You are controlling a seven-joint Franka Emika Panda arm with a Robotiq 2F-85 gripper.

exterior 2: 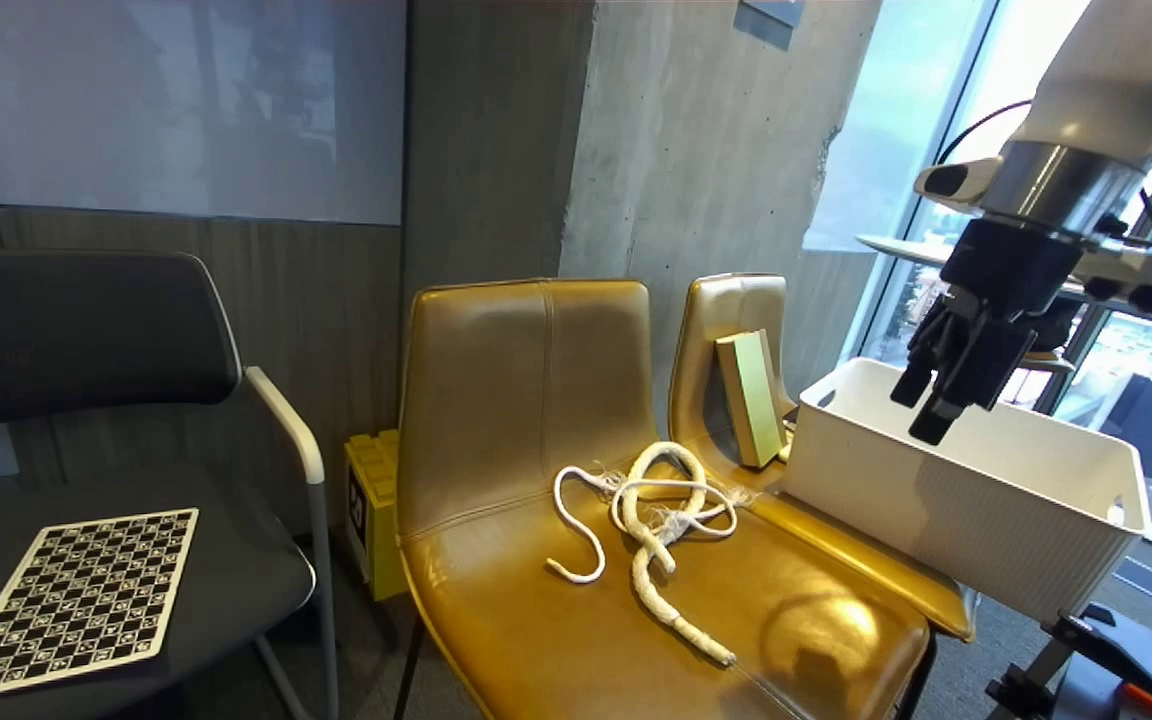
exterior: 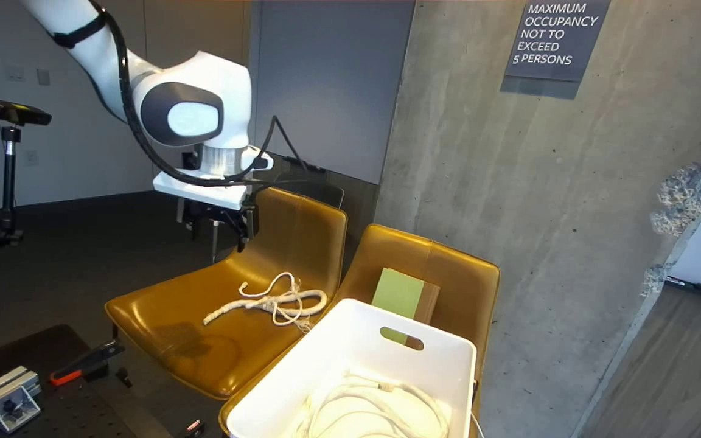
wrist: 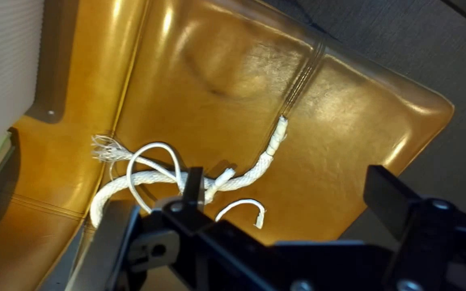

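Observation:
My gripper point(wrist: 284, 169) is open and empty. It hangs in the air, pointing down, above a tan leather chair point(wrist: 225, 113); it also shows in both exterior views point(exterior: 216, 234) point(exterior 2: 918, 412). Nearest below it lies a loose tangle of thick white rope point(wrist: 245, 182) and thin white cord point(wrist: 243, 201) on the seat; the left finger hides part of it in the wrist view. The thick rope shows in both exterior views point(exterior: 229, 309) point(exterior 2: 671, 610), with frayed strands near the seat's back. One thick rope end points toward the seat's front.
A white bin point(exterior: 338, 322) with pale cord point(exterior: 381, 407) inside stands on the neighbouring tan chair. A green and brown block point(exterior 2: 751, 400) leans behind it. A black chair with a checkered board point(exterior 2: 76, 600), a yellow box point(exterior 2: 383, 510) and a camera stand point(exterior: 8, 164) are around.

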